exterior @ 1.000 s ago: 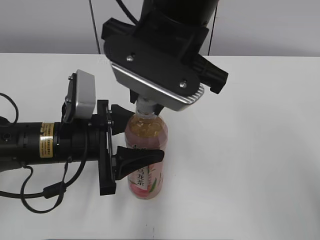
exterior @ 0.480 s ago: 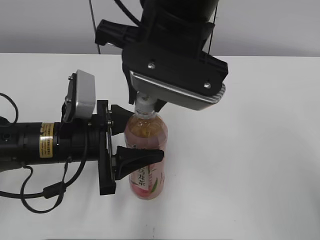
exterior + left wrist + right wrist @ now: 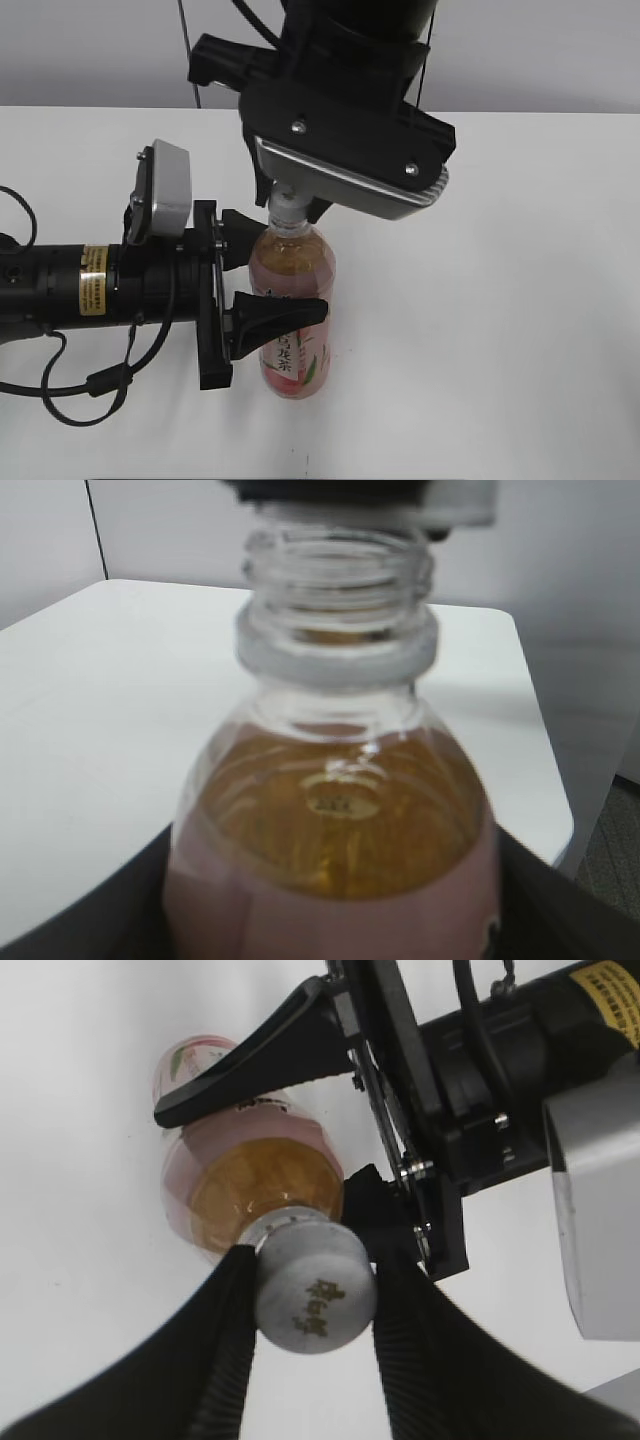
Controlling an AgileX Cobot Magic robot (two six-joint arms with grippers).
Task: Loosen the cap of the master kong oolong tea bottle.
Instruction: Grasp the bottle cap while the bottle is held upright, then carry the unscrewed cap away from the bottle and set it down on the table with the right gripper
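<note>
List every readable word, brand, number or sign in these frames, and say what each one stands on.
"龙茶": black characters on the bottle label, exterior view; the character above is cut off.
Cap top: dark printed logo, too blurred to read.
Yellow sticker on the left arm: print too small to read.
Bottle shoulder: embossed mark, unreadable.

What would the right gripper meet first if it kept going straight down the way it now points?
The cap, which its fingers already flank, and under it the bottle neck. Pushing on, the right gripper would probably press down on the bottle that the left gripper holds, not reach the table.
</note>
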